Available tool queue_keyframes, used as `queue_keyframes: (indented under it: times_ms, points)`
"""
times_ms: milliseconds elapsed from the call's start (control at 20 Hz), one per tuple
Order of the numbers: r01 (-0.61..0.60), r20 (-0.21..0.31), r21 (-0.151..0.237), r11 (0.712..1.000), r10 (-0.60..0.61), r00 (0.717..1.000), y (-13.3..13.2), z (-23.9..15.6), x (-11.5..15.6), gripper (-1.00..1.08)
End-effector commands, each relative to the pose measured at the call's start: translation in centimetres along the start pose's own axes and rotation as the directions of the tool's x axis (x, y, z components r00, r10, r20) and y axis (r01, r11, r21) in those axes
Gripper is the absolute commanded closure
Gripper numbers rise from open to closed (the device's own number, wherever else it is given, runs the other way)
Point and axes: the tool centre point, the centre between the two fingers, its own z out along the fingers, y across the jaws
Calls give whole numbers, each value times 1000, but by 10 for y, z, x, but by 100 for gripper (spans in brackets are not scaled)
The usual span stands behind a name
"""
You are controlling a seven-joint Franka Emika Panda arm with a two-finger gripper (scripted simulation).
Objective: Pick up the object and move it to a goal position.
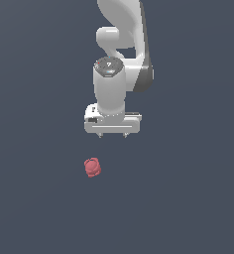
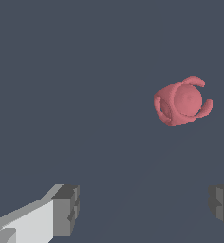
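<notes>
You have not picked up the bumpy red blob (image 1: 92,167) yet: it sits alone on the floor, a little to the exterior view's left of your gripper (image 1: 112,135), whose fingers are spread wide and hold nothing.

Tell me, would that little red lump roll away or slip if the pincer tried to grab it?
The red lump looks rounded, so a nudge might make it roll, though its bumpy lobes could stop it quickly. Those same bumps may make the grip uneven and prone to slipping. It looks narrower than the open pincer, so it should probably fit between the fingers.
</notes>
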Motion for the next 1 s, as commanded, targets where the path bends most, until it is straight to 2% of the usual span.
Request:
queue_keyframes:
  times_ms: [0, 450, 950]
  points:
    - [0, 0, 0, 1000, 0, 1000, 0, 0, 0, -92]
    - [-24, -9, -10, 1000, 24, 1000, 3, -14, 0, -92]
    - [13, -6, -12, 1000, -13, 1000, 9, -6, 9, -92]
